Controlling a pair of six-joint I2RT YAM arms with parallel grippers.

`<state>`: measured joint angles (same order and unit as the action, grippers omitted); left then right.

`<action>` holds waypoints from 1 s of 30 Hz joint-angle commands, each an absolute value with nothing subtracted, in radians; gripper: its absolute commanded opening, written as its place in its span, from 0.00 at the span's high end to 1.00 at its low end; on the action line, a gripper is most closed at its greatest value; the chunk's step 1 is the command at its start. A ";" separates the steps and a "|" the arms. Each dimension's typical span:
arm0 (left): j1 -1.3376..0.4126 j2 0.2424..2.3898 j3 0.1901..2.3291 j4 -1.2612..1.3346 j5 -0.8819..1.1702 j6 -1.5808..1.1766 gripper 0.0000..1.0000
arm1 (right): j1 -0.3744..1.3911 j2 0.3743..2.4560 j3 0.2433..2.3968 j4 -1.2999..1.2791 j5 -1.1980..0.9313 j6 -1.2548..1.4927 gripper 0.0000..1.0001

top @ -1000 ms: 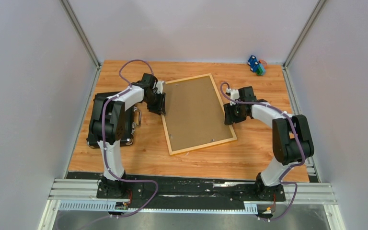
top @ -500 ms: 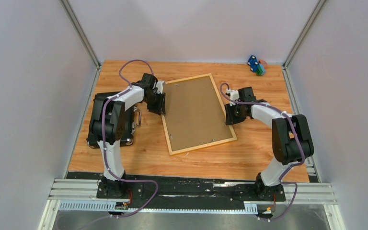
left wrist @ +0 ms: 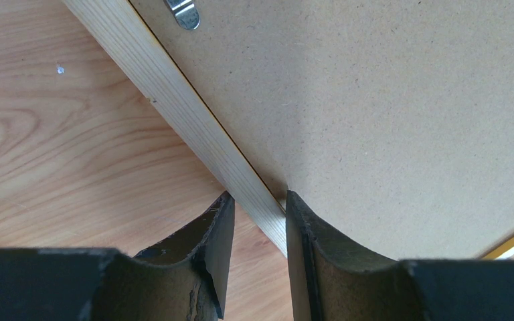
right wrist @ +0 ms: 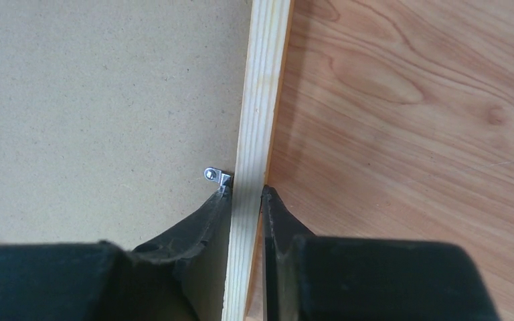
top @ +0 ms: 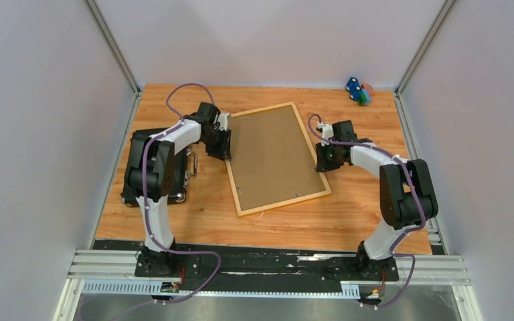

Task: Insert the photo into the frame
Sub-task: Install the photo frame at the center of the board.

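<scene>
Tightly, left gripper — frame — right gripper

The top external camera sits high behind the arm bases, facing down and forward, far enough to cover the whole table. The left wrist camera looks along the left gripper, close to one long rail of the frame. The right wrist camera looks along the right gripper, close to the opposite rail. All three views share the frame and its backing board.
</scene>
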<state>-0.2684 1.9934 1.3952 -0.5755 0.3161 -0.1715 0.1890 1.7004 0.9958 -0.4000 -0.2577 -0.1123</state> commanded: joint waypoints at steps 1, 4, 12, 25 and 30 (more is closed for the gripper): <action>-0.268 1.997 1.425 -0.571 0.345 -0.158 0.59 | 0.191 1.705 1.009 -0.319 -0.207 -0.097 0.82; -0.268 2.003 1.425 -0.572 0.348 -0.158 0.60 | 0.191 1.703 1.006 -0.315 -0.213 -0.095 0.81; -0.268 1.997 1.427 -0.575 0.347 -0.158 0.60 | 0.181 1.650 1.013 -0.339 -0.264 -0.095 0.57; -0.268 1.995 1.430 -0.577 0.371 -0.156 0.59 | 0.167 1.673 1.080 -0.361 -0.289 -0.101 0.55; -0.268 2.001 1.431 -0.577 0.418 -0.146 0.59 | 0.161 1.751 1.168 -0.357 -0.283 -0.077 0.56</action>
